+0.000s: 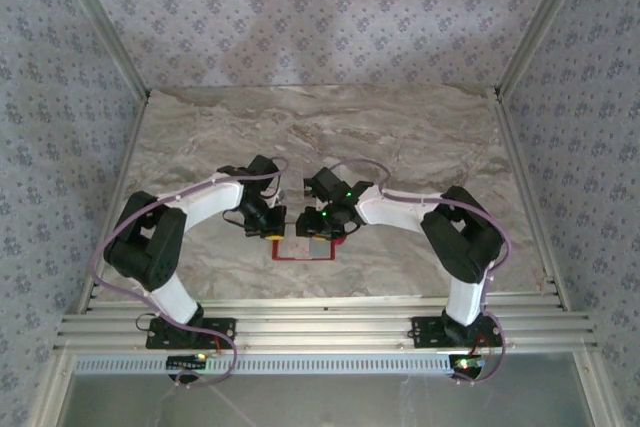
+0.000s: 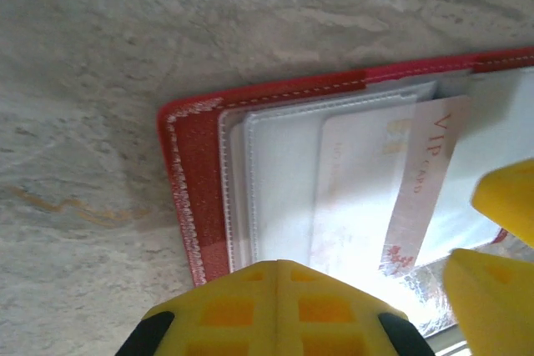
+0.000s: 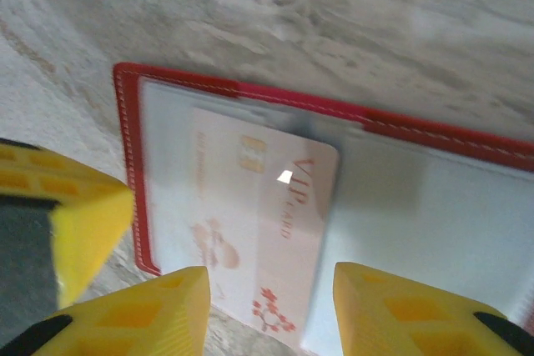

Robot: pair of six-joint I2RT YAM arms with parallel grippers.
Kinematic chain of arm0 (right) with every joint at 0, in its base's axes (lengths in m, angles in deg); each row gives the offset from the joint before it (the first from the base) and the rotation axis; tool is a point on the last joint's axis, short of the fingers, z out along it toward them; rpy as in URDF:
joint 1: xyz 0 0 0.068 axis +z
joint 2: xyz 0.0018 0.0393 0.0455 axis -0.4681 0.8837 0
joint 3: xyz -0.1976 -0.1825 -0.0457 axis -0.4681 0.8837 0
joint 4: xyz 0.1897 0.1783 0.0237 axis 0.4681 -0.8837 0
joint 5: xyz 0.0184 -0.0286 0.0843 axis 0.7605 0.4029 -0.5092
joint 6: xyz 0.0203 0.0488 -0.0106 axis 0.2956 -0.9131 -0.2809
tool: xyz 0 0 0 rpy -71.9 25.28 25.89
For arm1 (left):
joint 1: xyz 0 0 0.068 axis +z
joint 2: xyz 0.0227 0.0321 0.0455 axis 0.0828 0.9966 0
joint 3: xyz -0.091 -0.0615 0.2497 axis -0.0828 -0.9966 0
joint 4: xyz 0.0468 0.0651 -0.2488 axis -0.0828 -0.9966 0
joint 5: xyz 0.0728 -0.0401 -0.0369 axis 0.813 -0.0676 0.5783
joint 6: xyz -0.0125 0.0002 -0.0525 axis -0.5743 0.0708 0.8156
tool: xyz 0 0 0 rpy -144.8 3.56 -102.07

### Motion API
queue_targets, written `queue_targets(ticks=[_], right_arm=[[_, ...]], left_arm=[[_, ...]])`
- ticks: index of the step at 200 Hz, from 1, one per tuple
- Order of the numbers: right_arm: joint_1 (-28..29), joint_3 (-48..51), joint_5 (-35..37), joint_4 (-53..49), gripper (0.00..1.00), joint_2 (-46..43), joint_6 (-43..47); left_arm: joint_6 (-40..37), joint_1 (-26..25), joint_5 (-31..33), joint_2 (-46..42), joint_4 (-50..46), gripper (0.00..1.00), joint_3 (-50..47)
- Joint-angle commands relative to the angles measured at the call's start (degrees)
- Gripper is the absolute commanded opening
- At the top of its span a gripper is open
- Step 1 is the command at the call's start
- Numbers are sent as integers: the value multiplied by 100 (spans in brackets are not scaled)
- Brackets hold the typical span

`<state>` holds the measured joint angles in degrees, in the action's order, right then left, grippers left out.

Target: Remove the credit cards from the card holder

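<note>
The red card holder (image 1: 305,250) lies open and flat on the marble table between both arms. Its pale plastic panel (image 2: 279,181) holds a pinkish-white credit card marked "VIP card" (image 3: 275,206), whose lettered edge (image 2: 430,177) shows clear of the sleeve. My left gripper (image 2: 279,266) is shut, its joined yellow tips over the panel's near edge. My right gripper (image 3: 271,310) is open, one finger (image 3: 142,314) on each side of the card's near end. The left gripper's yellow fingers (image 3: 79,214) show at the holder's left border.
The table (image 1: 420,137) stretches back to patterned walls on three sides. An aluminium rail (image 1: 320,329) runs along the near edge, carrying both arm bases. The two wrists (image 1: 300,212) nearly meet above the holder.
</note>
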<state>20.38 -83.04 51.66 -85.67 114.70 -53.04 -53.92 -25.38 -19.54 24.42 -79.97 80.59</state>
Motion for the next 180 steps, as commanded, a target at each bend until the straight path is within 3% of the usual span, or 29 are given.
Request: queue_targets(ticks=[1,61,180], right_arm=[[1,-174,-251,131,43,246,-66],[24,-107,107,-116,42,221,39],[33,99,121,59,43,41,-23]], left_arm=[[-1,-13,-164,201,-37,6,-5],[-125,-18,63,454,-221,5,-99],[-107,-11,117,416,-277,5,-89]])
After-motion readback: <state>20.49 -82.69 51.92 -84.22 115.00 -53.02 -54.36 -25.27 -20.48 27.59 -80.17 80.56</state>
